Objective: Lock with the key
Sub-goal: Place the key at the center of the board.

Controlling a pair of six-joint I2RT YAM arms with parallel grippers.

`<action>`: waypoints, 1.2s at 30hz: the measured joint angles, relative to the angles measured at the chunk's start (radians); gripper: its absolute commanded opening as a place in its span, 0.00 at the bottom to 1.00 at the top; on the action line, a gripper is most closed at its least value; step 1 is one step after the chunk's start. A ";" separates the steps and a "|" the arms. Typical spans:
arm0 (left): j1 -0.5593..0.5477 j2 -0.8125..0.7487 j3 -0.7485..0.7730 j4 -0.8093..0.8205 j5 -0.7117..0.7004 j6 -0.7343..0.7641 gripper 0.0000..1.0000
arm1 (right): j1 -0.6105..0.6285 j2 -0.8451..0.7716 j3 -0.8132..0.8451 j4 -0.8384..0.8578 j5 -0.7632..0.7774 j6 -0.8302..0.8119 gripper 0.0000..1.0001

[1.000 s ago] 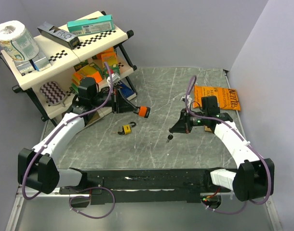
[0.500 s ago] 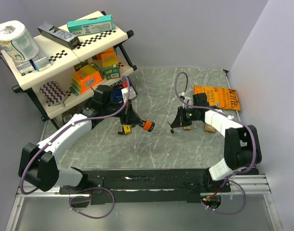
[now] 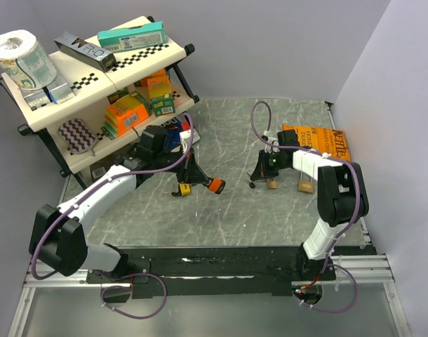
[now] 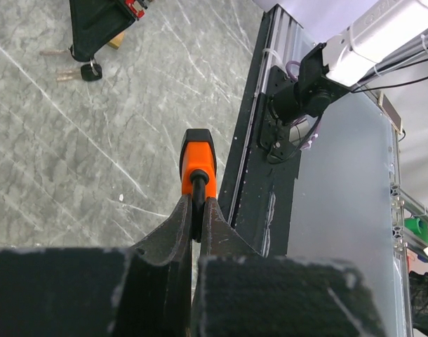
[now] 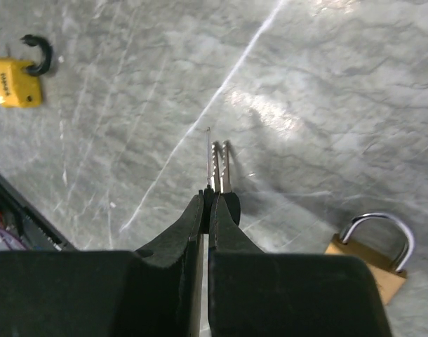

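Note:
My left gripper (image 3: 198, 175) is shut on the black shackle of an orange padlock (image 3: 214, 185), whose body (image 4: 198, 160) sticks out past the fingertips above the table. My right gripper (image 3: 257, 175) is shut on the black head of a key (image 5: 215, 165), with a second key (image 5: 226, 166) of the bunch beside it, blades pointing away. In the left wrist view the keys (image 4: 79, 71) hang below the right gripper (image 4: 93, 50). The two grippers stand apart, roughly a hand's width.
A yellow padlock (image 3: 185, 189) with an open shackle lies just under the left gripper. Two brass padlocks (image 3: 272, 184) (image 3: 306, 187) lie near the right gripper. An orange snack bag (image 3: 319, 140) lies at the back right. A loaded shelf rack (image 3: 95, 84) stands at the back left.
The left gripper has carried the orange padlock nearer and toward the table's middle. The right gripper has drawn back toward the far side with the keys, its arm folding up.

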 measured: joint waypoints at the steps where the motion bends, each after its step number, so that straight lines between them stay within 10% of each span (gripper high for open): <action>1: 0.000 0.004 0.000 0.000 -0.001 0.000 0.01 | -0.001 0.006 0.002 0.000 0.005 -0.001 0.04; 9: 0.000 0.036 -0.004 -0.002 -0.014 0.009 0.01 | -0.007 0.024 0.013 -0.003 0.034 -0.016 0.54; 17: -0.001 0.066 -0.004 -0.039 -0.024 0.027 0.01 | -0.007 -0.009 0.019 -0.026 0.010 -0.045 0.67; 24: -0.003 0.133 0.048 -0.106 -0.031 0.012 0.01 | 0.006 -0.221 0.016 -0.028 -0.072 -0.116 0.98; 36: -0.003 0.261 0.096 -0.134 0.060 -0.175 0.01 | 0.397 -0.563 -0.091 0.009 0.002 -0.352 0.99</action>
